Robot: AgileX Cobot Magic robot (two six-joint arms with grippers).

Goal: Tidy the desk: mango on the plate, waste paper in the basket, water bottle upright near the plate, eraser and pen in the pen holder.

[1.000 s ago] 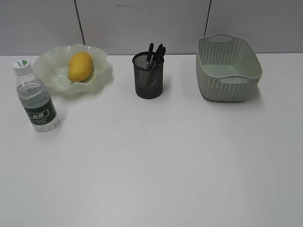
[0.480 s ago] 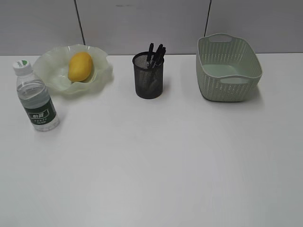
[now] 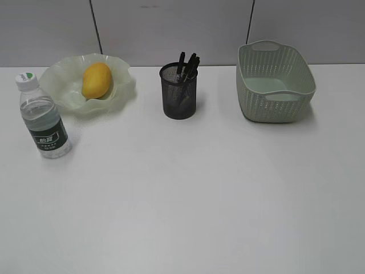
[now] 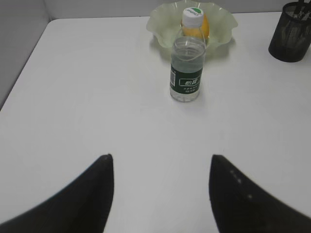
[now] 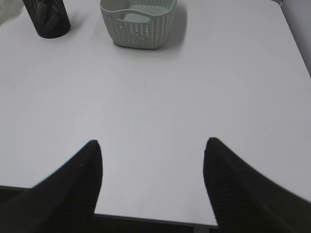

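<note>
The mango (image 3: 96,80) lies in the ruffled pale green plate (image 3: 63,80) at the back left of the desk (image 3: 188,188). The water bottle (image 3: 43,117) stands upright in front of the plate; it also shows in the left wrist view (image 4: 186,63). The black mesh pen holder (image 3: 179,94) holds dark pens (image 3: 188,64). The pale green basket (image 3: 274,83) stands at the back right; its inside is empty. The waste paper and the eraser are not in view. My left gripper (image 4: 160,158) and right gripper (image 5: 151,141) are open and empty, near the desk's front edge.
A grey panelled wall runs behind the desk. In the right wrist view the basket (image 5: 138,22) and pen holder (image 5: 47,17) are far ahead, and the desk's front edge lies just under the fingers.
</note>
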